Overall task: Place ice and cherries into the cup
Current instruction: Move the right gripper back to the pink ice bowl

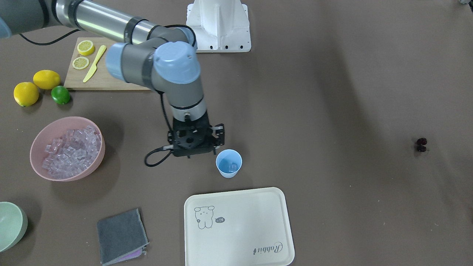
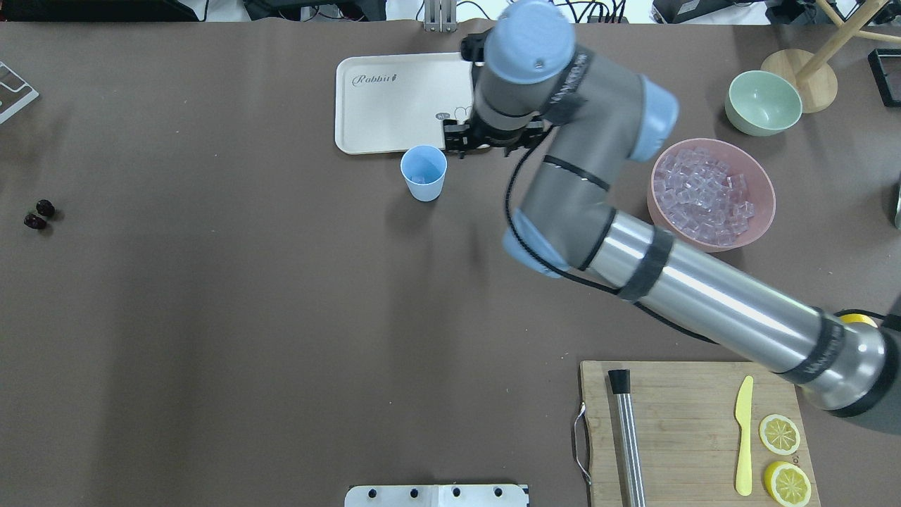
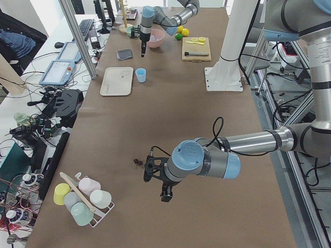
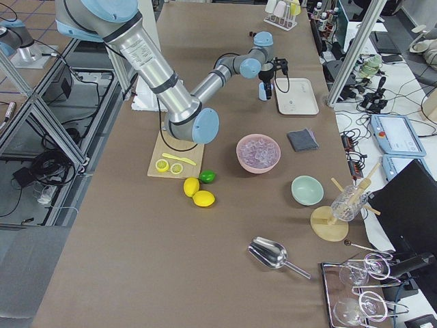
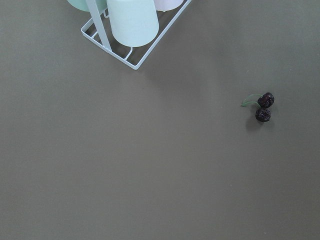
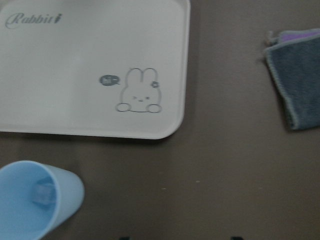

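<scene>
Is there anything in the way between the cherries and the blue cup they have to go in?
Nothing visible is. The cherries lie far out on the robot's left, and only bare brown table shows between them and the cup. The tray lies beside the cup, off that path.

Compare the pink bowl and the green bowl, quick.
Size: the pink bowl is clearly larger than the green bowl.
Contents: the pink bowl is heaped with ice; the green bowl looks empty.
Position: the green bowl stands apart, beyond the pink bowl in the overhead view.
Both are round, plain and upright.
</scene>
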